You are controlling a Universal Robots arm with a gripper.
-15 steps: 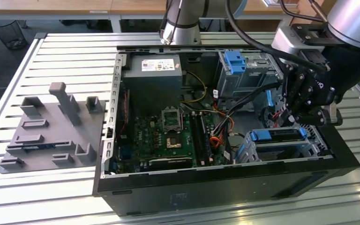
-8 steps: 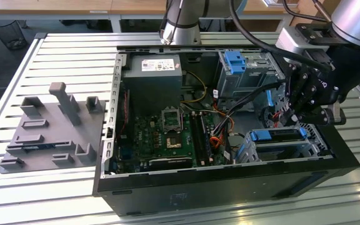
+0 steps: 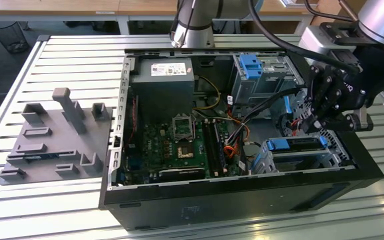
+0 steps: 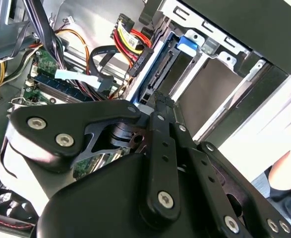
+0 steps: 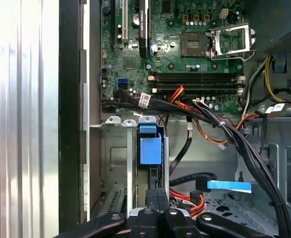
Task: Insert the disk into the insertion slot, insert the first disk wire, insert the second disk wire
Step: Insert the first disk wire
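Lab: slatted metal bench (image 3: 58, 55), desks (image 3: 78, 7)

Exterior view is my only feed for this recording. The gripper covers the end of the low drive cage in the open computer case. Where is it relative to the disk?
Observer: In the first wrist view the disk, seen by its blue carrier, sits inside the insertion slot, straight ahead of the gripper.
Operator: Any cables near it?
Observer: In the second wrist view a black plug on red and yellow wires sits close beside the disk. I cannot tell whether it is seated.
Operator: Anything else beside the gripper?
Observer: In the first wrist view a flat pale-blue strip lies over grey sheet metal.
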